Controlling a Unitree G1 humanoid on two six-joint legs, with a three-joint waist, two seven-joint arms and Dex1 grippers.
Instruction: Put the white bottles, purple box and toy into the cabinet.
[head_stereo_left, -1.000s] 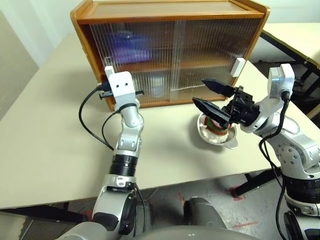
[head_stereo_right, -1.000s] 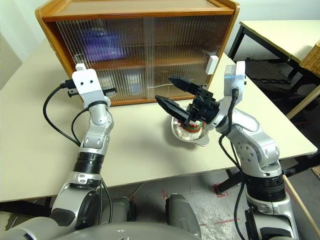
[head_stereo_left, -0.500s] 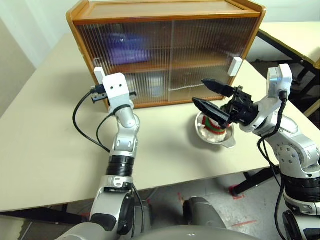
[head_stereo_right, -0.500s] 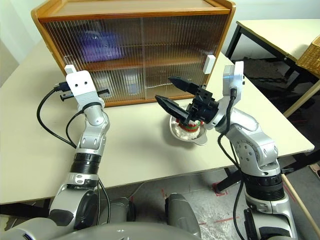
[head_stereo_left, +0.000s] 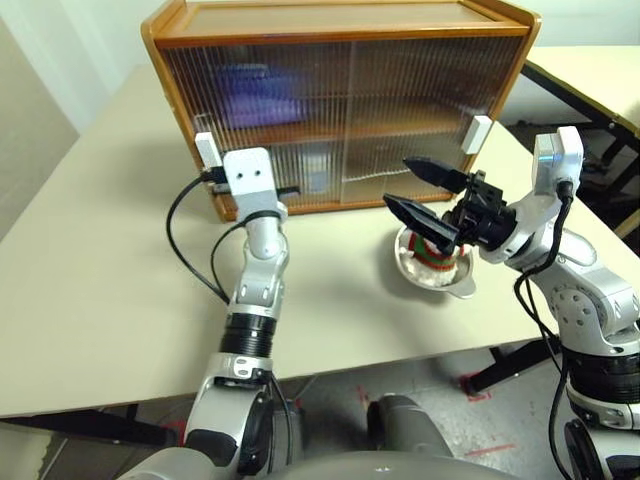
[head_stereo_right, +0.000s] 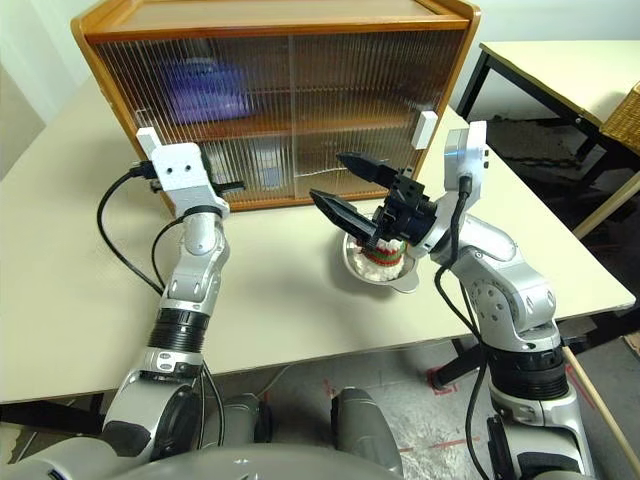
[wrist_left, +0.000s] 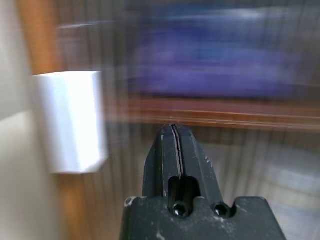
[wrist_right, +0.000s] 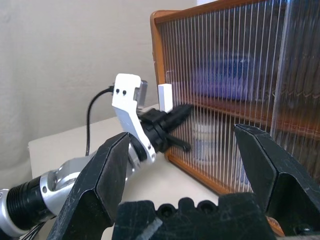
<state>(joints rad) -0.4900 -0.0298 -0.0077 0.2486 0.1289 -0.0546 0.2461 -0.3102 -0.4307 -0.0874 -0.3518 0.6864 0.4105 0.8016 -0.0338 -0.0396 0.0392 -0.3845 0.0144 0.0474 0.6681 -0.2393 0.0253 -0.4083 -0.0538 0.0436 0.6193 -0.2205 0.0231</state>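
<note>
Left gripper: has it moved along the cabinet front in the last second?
Yes. The left gripper has shifted rightward, away from the white block handle on the orange-brown wooden cabinet.

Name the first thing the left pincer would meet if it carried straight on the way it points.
Most likely the ribbed sliding door of the cabinet, beside the white handle; the shut left pincer points squarely at it, though the remaining gap is unclear.

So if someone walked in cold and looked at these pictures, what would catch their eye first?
Probably the big orange-brown cabinet at the back of the table, its ribbed doors shut over a purple blur on the upper shelf. Next, the right end effector, open above a steel bowl with the toy in it, and the left end effector, shut, by the left door's handle.
</note>
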